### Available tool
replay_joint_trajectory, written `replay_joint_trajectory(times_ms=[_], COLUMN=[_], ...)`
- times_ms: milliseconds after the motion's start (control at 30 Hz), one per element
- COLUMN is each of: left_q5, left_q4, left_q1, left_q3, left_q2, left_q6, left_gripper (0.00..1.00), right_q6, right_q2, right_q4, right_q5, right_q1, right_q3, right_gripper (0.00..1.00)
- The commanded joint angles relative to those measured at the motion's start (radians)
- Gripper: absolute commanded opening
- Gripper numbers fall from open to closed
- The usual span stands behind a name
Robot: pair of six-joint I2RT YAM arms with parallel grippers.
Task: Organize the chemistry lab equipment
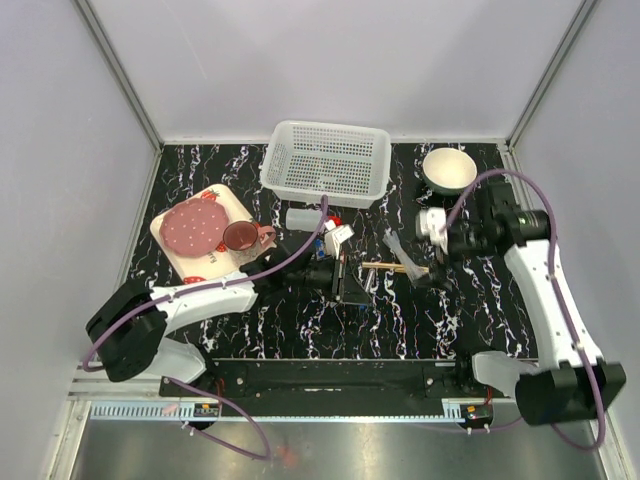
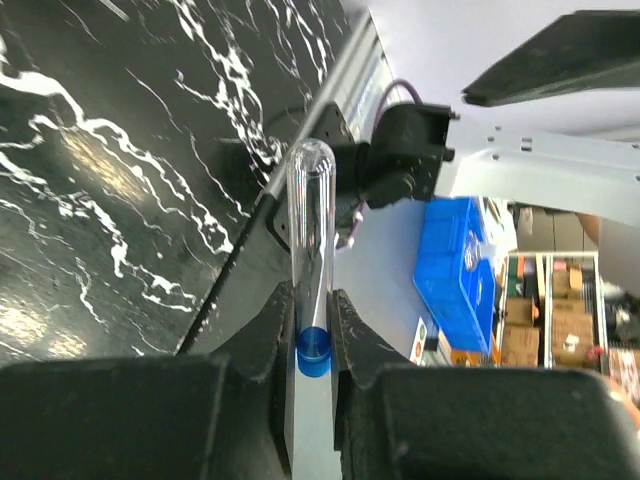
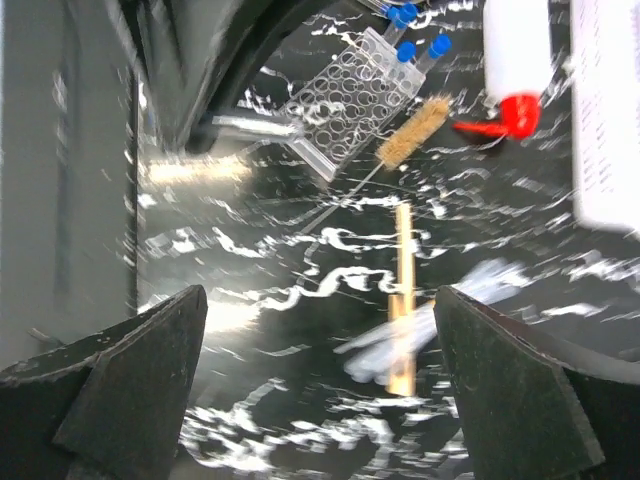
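My left gripper is shut on a clear blue-capped test tube, gripping it near the blue cap, with the tube pointing across the table toward my right arm. In the top view this gripper is at mid-table. My right gripper is open and empty above the wooden sticks and clear pipettes; it also shows in the top view. The tube rack holds blue-capped tubes. A red-capped bottle lies beside it. The funnel is not visible.
A white mesh basket stands at the back centre and a white bowl at the back right. A strawberry-print tray with a pink plate and mug is at the left. A brown tube brush lies by the rack.
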Motion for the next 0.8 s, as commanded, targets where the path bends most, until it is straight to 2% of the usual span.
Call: replay_joint_trajectory(times_ms=[0,67,167,233,533,767], left_q5=[0.200,0.251,0.291,0.303,0.320,0.323], left_q4=[-0.140,-0.148,-0.147,-0.141,-0.017,0.025], left_q1=[-0.004,-0.004,-0.007,-0.008,-0.041,-0.047], left_q3=[0.085,0.093,0.105,0.115,0.148,0.193], left_q2=[-0.001,0.015,0.042,0.054,0.117,0.158], left_q6=[0.133,0.135,0.124,0.113,0.041,0.004], left_gripper=[0.01,0.01,0.01,0.01,0.02,0.02], right_q6=[-0.884,-0.896,-0.982,-0.985,-0.944,-0.976], right_q2=[-0.131,-0.120,-0.099,-0.097,-0.100,-0.102], right_q4=[-0.195,-0.210,-0.290,-0.286,-0.204,-0.187], right_q5=[0.015,0.045,0.060,0.083,0.153,0.213], right_q1=[0.031,0.118,0.184,0.238,0.355,0.402], right_q3=[-0.105,-0.080,-0.042,-0.039,-0.097,-0.154], right_gripper=[1.00,1.00,0.99,0.96,0.84,0.74])
